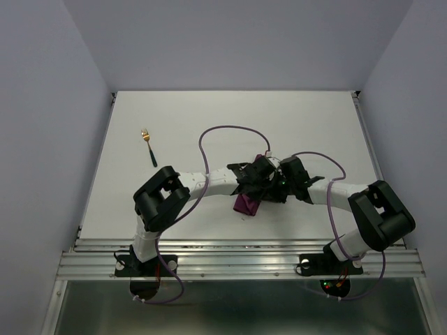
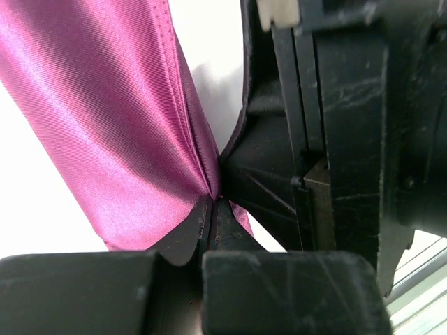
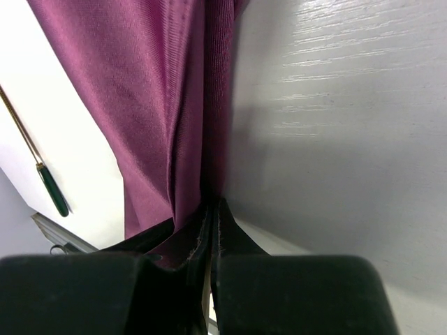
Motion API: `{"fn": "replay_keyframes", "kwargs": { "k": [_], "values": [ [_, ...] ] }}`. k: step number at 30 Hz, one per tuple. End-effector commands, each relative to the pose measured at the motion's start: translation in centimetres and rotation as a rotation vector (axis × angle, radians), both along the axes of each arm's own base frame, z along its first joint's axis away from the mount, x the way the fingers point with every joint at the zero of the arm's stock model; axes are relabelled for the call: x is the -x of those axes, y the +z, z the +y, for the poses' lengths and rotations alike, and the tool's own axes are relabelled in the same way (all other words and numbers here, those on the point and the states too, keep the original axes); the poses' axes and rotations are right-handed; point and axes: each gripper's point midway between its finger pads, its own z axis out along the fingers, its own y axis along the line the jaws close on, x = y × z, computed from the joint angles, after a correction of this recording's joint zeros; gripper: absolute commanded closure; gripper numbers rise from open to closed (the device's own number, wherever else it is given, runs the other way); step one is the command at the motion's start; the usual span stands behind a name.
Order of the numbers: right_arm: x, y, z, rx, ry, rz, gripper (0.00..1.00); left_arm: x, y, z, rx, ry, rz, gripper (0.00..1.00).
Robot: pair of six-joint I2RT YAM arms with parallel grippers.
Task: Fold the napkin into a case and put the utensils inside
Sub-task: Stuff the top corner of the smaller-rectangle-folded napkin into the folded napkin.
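Observation:
The plum-purple napkin [image 1: 246,204] lies folded in a long narrow strip under my two grippers on the middle of the table. My left gripper [image 1: 253,178] is shut on a fold of the napkin [image 2: 119,125], its tips [image 2: 211,199] pinching the cloth. My right gripper [image 1: 274,183] faces it closely and is shut on another fold [image 3: 154,105], its tips [image 3: 211,206] closed on the edge. The fork [image 1: 147,145], with a gold head and a dark handle, lies at the far left. A slim gold-and-dark utensil [image 3: 42,174] shows in the right wrist view. The knife is not in view.
The white table [image 1: 209,118] is boxed in by pale walls on the left, back and right. Purple cables [image 1: 230,129] loop over the table behind the grippers. The right gripper's black body [image 2: 349,125] fills the right side of the left wrist view. A metal rail [image 1: 237,262] runs along the near edge.

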Motion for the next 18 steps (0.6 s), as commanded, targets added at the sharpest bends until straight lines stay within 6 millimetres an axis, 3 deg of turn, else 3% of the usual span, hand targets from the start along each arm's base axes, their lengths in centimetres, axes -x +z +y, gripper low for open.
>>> {"fn": "replay_keyframes", "kwargs": {
  "k": [1,16,18],
  "values": [
    [-1.02,1.23,0.97,-0.038,0.012,-0.059,0.99,-1.48,2.52,-1.60,0.069,0.026,-0.047,1.00],
    [-0.90,1.47,0.62,-0.031,-0.006,-0.063,0.95,-1.51,2.19,-1.78,0.055,0.013,-0.036,1.00],
    [-0.90,1.46,0.48,-0.024,-0.009,-0.064,0.94,-1.50,2.31,-1.76,0.056,0.013,-0.037,0.96]
  ]
}}
